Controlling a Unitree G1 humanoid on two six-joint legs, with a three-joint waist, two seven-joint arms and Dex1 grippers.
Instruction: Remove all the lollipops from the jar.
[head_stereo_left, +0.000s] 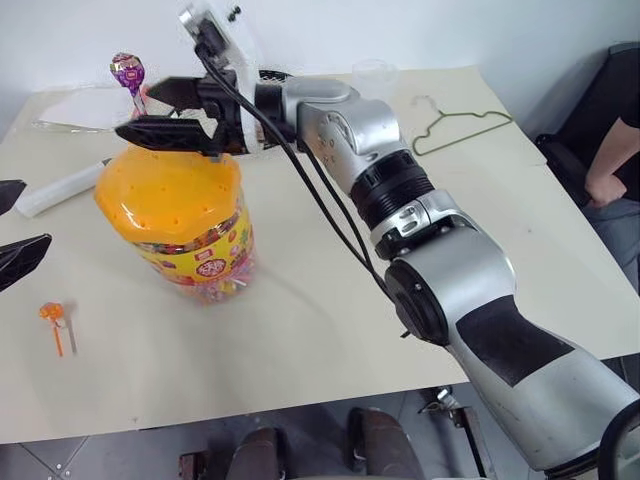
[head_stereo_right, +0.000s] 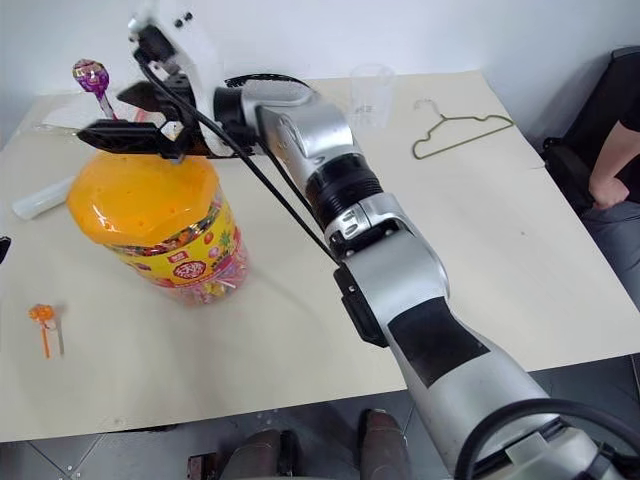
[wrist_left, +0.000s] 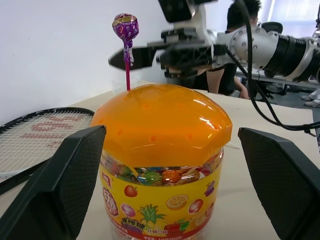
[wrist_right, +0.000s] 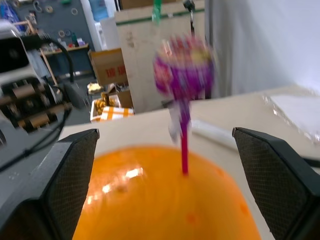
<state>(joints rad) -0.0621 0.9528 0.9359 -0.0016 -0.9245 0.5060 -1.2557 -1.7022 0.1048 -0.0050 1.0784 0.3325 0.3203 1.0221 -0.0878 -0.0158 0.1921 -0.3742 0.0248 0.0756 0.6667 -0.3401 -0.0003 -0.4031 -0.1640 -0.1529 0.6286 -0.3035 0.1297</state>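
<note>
Jar: one, large clear tub, orange hole-dotted lid, yellow-red label, wrapped candy visible through the wall; stands upright on the table's left half

Lollipops: two counted. One purple lollipop stands upright on a pink stick from a hole in the lid, at its far edge. One orange lollipop lies flat on the table, near the jar on its left, beside a thin pale stick

Grippers: two. Right gripper reaches across above the lid, pointing to the robot's left, fingers spread wide, holding nothing; the purple lollipop sits between its fingertips, not touched. Left gripper level with the jar on its left, fingers released and wide apart, empty; clear of the jar

Other items: one clear plastic cup at the far edge; one green wire hanger far right; one white racket handle lying behind the jar on the left

Surface: one cream table, against a white wall. One person's arm at the right edge, seated beside the table

View differences: left wrist view adds the racket's head lying on the table beyond the jar; right wrist view adds cardboard boxes and shelving across the room
</note>
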